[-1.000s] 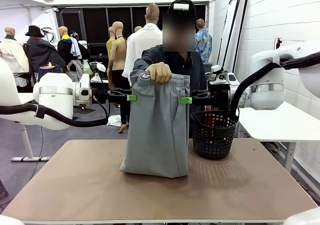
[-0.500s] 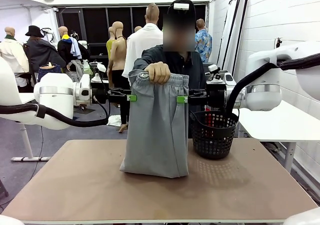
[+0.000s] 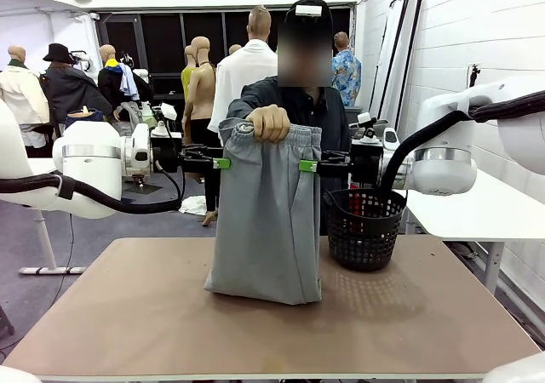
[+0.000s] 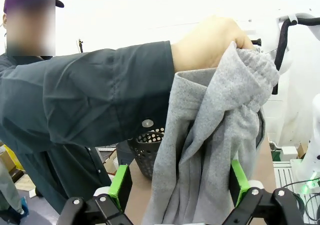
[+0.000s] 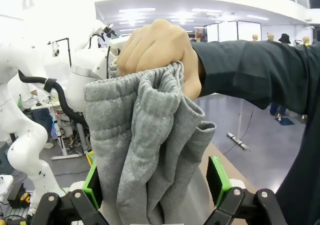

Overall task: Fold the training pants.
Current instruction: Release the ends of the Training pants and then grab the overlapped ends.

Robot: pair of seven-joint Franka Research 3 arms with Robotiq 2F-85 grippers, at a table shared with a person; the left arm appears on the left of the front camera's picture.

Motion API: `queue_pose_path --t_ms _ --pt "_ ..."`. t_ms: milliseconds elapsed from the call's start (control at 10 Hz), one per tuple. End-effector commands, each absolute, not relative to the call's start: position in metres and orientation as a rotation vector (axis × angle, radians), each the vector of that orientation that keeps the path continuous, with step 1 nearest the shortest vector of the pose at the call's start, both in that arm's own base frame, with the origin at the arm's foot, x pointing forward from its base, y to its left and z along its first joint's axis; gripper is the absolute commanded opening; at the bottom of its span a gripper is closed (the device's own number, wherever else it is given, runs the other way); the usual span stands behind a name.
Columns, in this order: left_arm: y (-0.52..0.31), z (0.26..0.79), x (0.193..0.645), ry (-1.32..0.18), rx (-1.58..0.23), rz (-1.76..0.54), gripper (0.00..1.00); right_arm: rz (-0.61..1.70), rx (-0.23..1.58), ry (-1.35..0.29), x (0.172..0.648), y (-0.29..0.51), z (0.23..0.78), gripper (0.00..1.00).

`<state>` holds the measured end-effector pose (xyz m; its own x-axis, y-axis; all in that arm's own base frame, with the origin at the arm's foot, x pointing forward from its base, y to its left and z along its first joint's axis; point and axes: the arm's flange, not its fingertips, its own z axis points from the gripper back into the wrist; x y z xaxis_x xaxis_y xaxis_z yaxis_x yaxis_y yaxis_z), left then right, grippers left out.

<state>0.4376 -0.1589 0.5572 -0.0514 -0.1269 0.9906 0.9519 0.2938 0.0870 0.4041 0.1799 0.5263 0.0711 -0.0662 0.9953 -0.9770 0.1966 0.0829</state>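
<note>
Frontally, a person's hand [image 3: 271, 123] held the grey training pants [image 3: 268, 221] by the waistband, hem on the brown table [image 3: 128, 315] beside a black basket [image 3: 364, 230], with a white block wall [image 3: 460, 42] at right. From the left wrist, the left gripper [image 4: 179, 185] had jaws spread wide either side of the hanging fabric. From the right wrist, the right gripper [image 5: 155, 182] did likewise.

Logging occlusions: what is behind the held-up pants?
The person stands behind the pants, one hand gripping the waistband from above. The cloth covers their lower body and the far edge of the table there.
</note>
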Motion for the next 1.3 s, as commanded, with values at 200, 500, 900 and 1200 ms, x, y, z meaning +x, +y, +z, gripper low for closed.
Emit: queue_pose_path --t_ms 200,500,900,1200 --pt "-0.165 0.553 0.443 -1.326 -0.931 -1.102 1.0 0.992 1.21 -1.313 0.409 0.189 0.522 1.0" --pt "-0.174 0.554 0.448 -1.278 -0.962 -1.135 1.0 1.04 1.216 -1.277 0.415 0.191 0.528 1.0" --pt "-0.189 0.556 0.451 -1.235 -0.999 -1.181 1.0 1.094 1.192 -1.229 0.427 0.203 0.527 1.0" --pt "-0.206 0.56 0.45 -1.198 -1.021 -1.23 1.0 1.12 1.18 -1.197 0.436 0.211 0.525 1.0"
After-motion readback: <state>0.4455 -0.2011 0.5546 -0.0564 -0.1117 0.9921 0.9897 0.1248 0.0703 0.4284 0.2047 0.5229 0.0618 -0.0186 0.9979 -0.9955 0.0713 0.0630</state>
